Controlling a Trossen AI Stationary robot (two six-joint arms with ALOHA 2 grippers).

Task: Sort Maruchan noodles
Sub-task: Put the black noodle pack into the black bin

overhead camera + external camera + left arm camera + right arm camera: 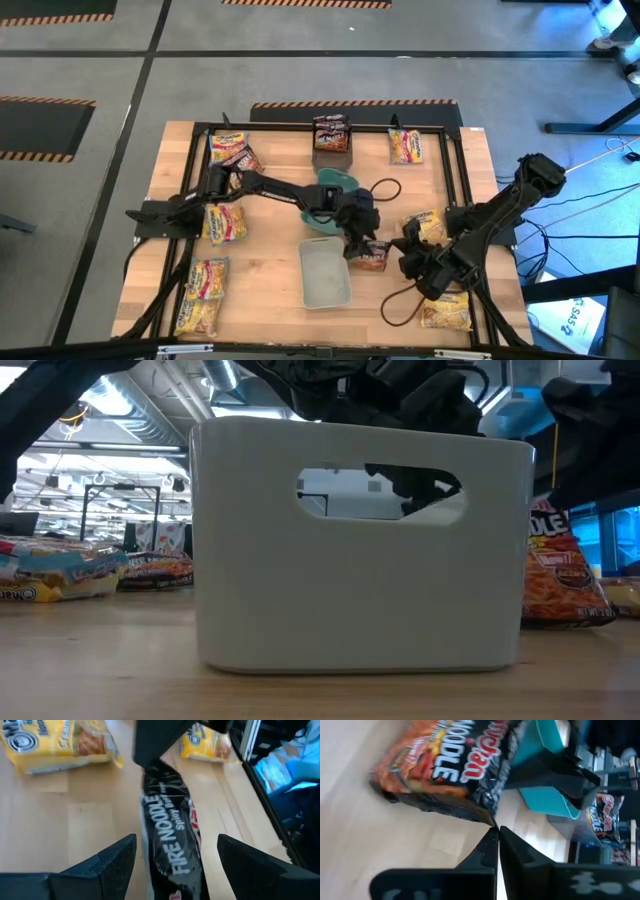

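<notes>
A dark red-brown "Fire Noodle" packet stands tilted on the table just right of the clear tray. My right gripper is shut on it and sits at its right end. My left gripper reaches in from the left and hovers above the packet, open. Its fingers stand on either side of the packet without touching. The low view shows the packet upright to the right of the clear tray. Other yellow and dark packets lie flat around the table. My right gripper pinches the dark packet's crimped end edge between its two shut fingertips, coming in low from the table's right. The packet is tipped up on its side, with its lower edge on the table.
A dark grey tray with a dark packet in it stands at the far middle, with a teal tray just before it. Yellow packets lie at left, near left, far right and near right. Cable loops trail beside the right arm.
</notes>
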